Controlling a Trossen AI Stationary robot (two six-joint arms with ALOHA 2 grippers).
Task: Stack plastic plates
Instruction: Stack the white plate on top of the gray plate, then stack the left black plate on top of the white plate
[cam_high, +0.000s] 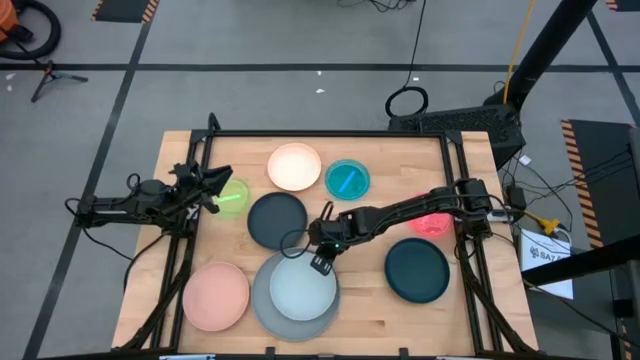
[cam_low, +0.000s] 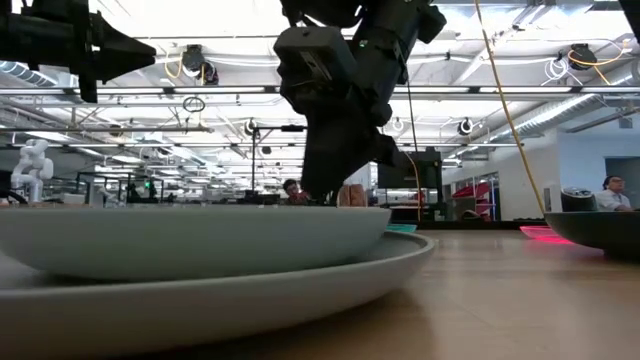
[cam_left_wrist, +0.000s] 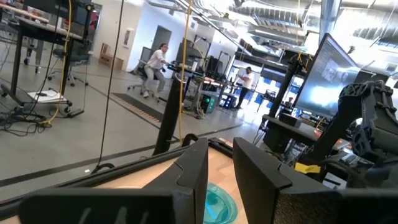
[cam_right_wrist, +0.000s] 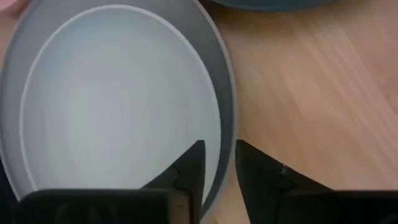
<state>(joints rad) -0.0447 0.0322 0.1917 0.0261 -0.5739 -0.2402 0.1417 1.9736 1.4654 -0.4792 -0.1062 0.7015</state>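
Note:
The light blue plate (cam_high: 303, 288) lies inside the large grey plate (cam_high: 268, 312) at the table's near edge; the low view shows it sitting level (cam_low: 190, 240) in the grey one (cam_low: 330, 275). My right gripper (cam_high: 318, 259) (cam_right_wrist: 220, 149) is down at its far rim, opening. The black plate (cam_high: 277, 220), dark teal plate (cam_high: 417, 270), salmon pink plate (cam_high: 215, 296), cream plate (cam_high: 294, 167), cyan dish (cam_high: 348, 180), lime green dish (cam_high: 236, 195) and pink-red dish (cam_high: 432, 224) lie singly. My left gripper (cam_high: 220, 190) (cam_left_wrist: 220, 149) hovers part open beside the lime green dish. My right gripper is opening at the light blue plate's far rim (cam_right_wrist: 219, 130), one finger (cam_right_wrist: 189, 171) over the inside of the plate and the other outside it. The fingers come from above, slanting in from the table's right. The plate lies flat on the grey plate.
Bare wood (cam_high: 365, 300) shows between the grey stack and the dark teal plate. The black frame rails (cam_high: 330, 134) run along the table's far and side edges. My right arm (cam_high: 400, 210) stretches across above the table's middle. People sit in the room beyond.

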